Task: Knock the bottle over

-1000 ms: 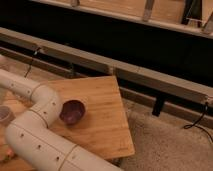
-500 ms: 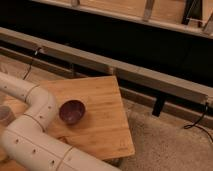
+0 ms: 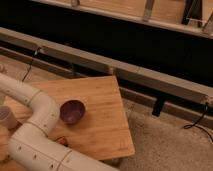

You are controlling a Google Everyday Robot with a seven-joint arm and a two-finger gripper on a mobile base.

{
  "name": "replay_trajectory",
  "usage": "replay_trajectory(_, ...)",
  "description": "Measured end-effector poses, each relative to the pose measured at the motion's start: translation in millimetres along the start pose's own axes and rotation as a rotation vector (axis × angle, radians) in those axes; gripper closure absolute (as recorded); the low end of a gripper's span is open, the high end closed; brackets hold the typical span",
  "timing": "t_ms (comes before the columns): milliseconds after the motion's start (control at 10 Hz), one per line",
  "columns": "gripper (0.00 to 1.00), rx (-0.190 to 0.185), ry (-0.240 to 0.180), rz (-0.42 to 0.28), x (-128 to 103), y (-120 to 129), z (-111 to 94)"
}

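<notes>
Shifted only slightly over the last second: elbow of the white arm [image 3: 42, 112] a touch lower in view, purple bowl [image 3: 72, 111] where it was. Gripper out of view, somewhere past the left edge where the arm's upper link runs off, so no telling whether open, closed or holding anything. No sign of the bottle either; presumably out there near the gripper, beyond the left edge or hidden behind the arm, and impossible to say whether standing or already down. Working outward from that unseen end: a pale cup [image 3: 6, 119] at the left edge, close against the upper link; then the elbow, with the bowl just beside it on the far side from the gripper; a small reddish thing [image 3: 61, 141] tucked against the lower link; then bare wooden table [image 3: 102, 107] out to its right edge, well away from the gripper. Main risks, as a judgement: sweeping at the bottle and clipping the cup instead, given how close to the link it sits; swinging the elbow into the bowl and shoving it toward the table edge; catching the reddish thing with the lower link; or pushing the bottle along upright, or off the table, rather than tipping it.
</notes>
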Motion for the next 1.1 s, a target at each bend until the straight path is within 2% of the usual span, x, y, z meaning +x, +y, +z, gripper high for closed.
replay_trajectory(200, 1.00, -0.053, 0.138, 0.018, 40, 5, -19)
replay_trajectory(400, 1.00, -0.052, 0.249, 0.012, 68, 5, -25)
replay_trajectory(500, 1.00, -0.049, 0.270, 0.011, 73, 4, -26)
replay_trajectory(1100, 0.99, -0.049, 0.273, 0.011, 74, 4, -26)
